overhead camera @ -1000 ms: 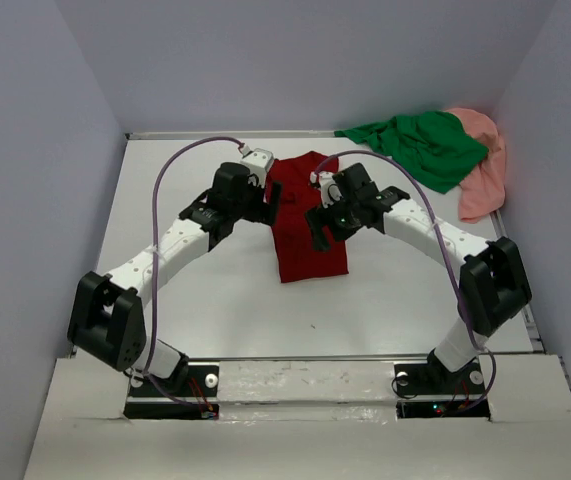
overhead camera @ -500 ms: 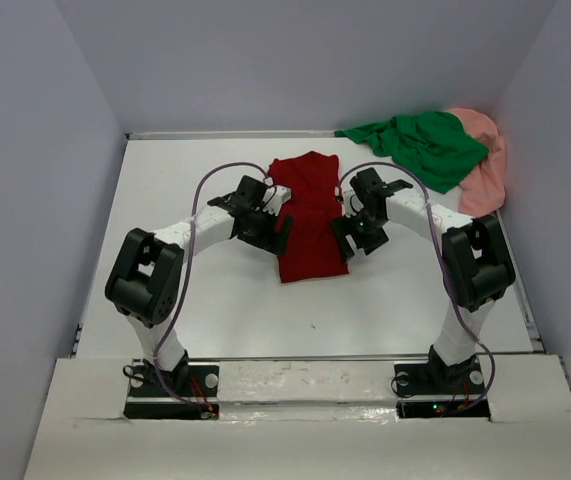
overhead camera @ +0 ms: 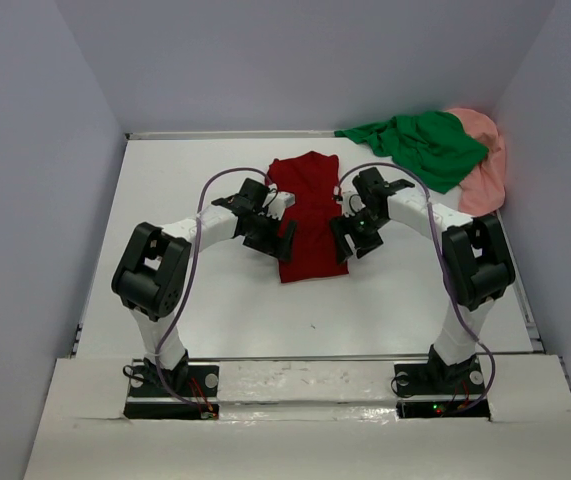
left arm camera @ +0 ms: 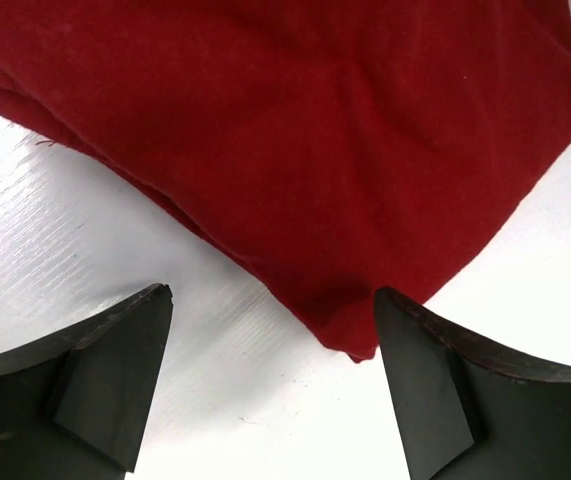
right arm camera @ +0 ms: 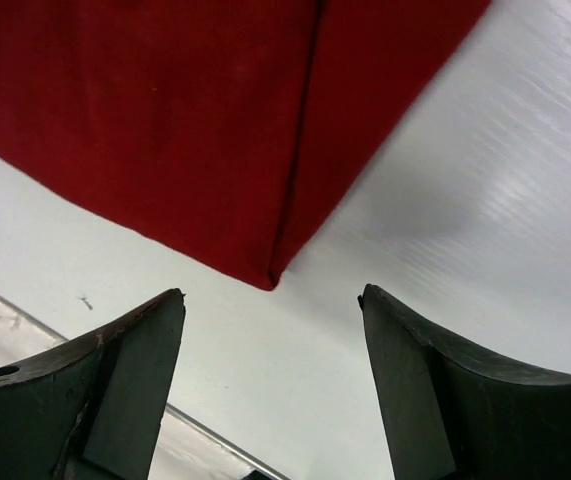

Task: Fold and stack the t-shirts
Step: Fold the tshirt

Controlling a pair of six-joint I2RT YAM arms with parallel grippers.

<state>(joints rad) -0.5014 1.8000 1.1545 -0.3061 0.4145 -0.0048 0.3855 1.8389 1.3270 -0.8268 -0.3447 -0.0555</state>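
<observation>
On the table (overhead camera: 215, 300) the red shirt (overhead camera: 310, 225) lay mid-way, folded into a strip. The green shirt (overhead camera: 420, 145) and pink shirt (overhead camera: 485, 175) sat heaped far right. The left gripper (left arm camera: 273, 292) and right gripper (right arm camera: 271, 293) hung spread and empty over the red shirt's near corners. Pinching only the top layer there would likely pull the fold open.

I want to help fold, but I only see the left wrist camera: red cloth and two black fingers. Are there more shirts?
Observer: Yes, a green t-shirt lies crumpled at the table's far right corner.
Operator: Is that all?
Observer: No, a pink t-shirt pokes out from under its right side.
Operator: Where's the other arm?
Observer: The right fingers are spread open beside the dark red t-shirt's right edge.
</observation>
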